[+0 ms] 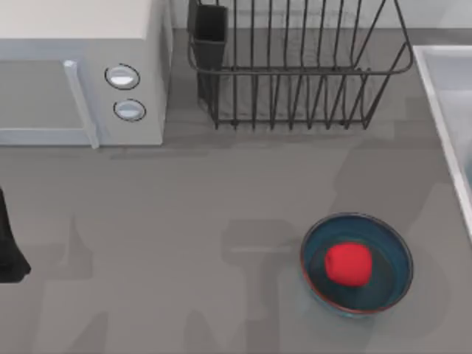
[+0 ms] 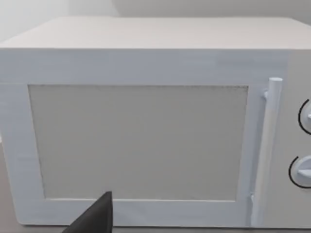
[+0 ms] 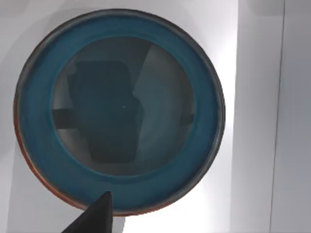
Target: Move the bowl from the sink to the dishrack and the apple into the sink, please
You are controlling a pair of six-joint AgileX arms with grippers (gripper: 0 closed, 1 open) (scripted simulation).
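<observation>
Two teal bowls: one on table (image 1: 221, 214) front right holds apple (image 1: 348, 263); bowl (image 3: 119, 111) sits empty in sink (image 3: 262, 97), under right wrist. Sink rim (image 1: 442, 96) at table's right edge, dishrack (image 1: 295, 70) at back beside microwave (image 1: 81, 66). Left arm parked at left edge, facing microwave. Jaw state of both grippers: cannot tell

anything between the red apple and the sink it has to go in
Nothing visible stands between them. The small bright-red apple sits inside a teal-blue glazed bowl on the grey counter, so it must clear that rim. The pale sink lies to the right.
</observation>
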